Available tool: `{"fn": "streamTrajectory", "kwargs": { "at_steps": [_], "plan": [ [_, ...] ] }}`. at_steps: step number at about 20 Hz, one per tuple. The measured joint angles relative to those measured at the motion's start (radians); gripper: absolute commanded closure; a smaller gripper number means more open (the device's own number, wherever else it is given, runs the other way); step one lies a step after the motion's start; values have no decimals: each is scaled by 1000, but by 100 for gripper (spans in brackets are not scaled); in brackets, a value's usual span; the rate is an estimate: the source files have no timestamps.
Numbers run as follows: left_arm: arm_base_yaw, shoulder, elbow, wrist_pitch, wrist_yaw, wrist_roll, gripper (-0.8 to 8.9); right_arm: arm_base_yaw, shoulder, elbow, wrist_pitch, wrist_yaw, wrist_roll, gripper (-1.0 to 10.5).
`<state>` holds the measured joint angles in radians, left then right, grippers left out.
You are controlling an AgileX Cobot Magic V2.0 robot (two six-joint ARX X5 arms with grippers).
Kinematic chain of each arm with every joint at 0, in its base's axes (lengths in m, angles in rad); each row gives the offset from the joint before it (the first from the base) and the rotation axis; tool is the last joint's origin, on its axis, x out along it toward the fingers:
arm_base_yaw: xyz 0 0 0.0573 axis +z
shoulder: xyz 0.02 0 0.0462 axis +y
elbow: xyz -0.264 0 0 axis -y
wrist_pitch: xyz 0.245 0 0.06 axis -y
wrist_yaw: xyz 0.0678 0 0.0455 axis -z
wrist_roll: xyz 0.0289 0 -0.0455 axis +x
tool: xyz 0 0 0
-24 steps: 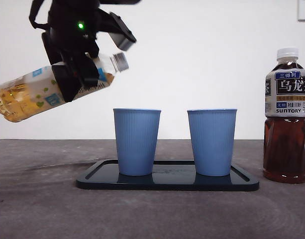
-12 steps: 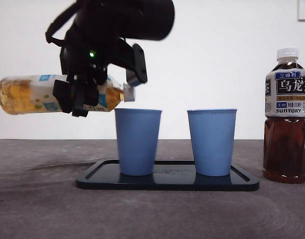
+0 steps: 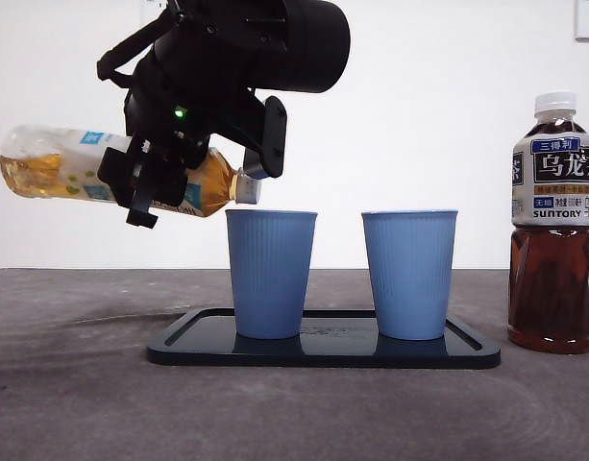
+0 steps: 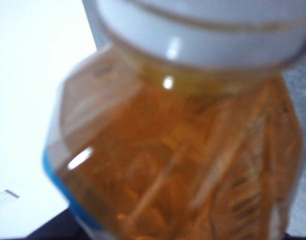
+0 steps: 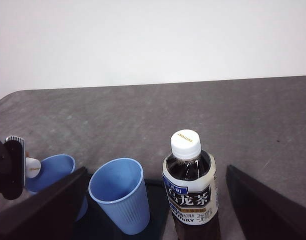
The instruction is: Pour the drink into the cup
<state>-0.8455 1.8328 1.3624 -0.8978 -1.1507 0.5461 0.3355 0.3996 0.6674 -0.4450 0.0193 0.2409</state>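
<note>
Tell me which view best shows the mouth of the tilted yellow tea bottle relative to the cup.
Front view: the yellow tea bottle, held by the left gripper, has its neck just above the left blue cup rim. The left wrist view shows only blurred bottle shoulder, neck and part of the cap; the right wrist view shows just its neck over the cup.

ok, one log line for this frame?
left gripper: holds tea bottle | neck tipped over left cup | cap on | right gripper: open, idle
</note>
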Motion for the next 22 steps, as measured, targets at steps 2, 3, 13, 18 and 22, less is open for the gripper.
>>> {"fn": "streamTrajectory", "kwargs": {
  "at_steps": [2, 3, 13, 18, 22],
  "plan": [
    [0, 0, 0, 0, -11, 7, 728, 0, 0, 0, 0, 0, 0, 505],
    [0, 0, 0, 0, -16, 11, 728, 0, 0, 0, 0, 0, 0, 505],
    [0, 0, 0, 0, -57, 25, 734, 0, 0, 0, 0, -1, 0, 505],
    [0, 0, 1, 0, -74, 44, 734, 0, 0, 0, 0, -1, 0, 505],
    [0, 0, 1, 0, -74, 47, 734, 0, 0, 0, 0, -1, 0, 505]
  ]
}}
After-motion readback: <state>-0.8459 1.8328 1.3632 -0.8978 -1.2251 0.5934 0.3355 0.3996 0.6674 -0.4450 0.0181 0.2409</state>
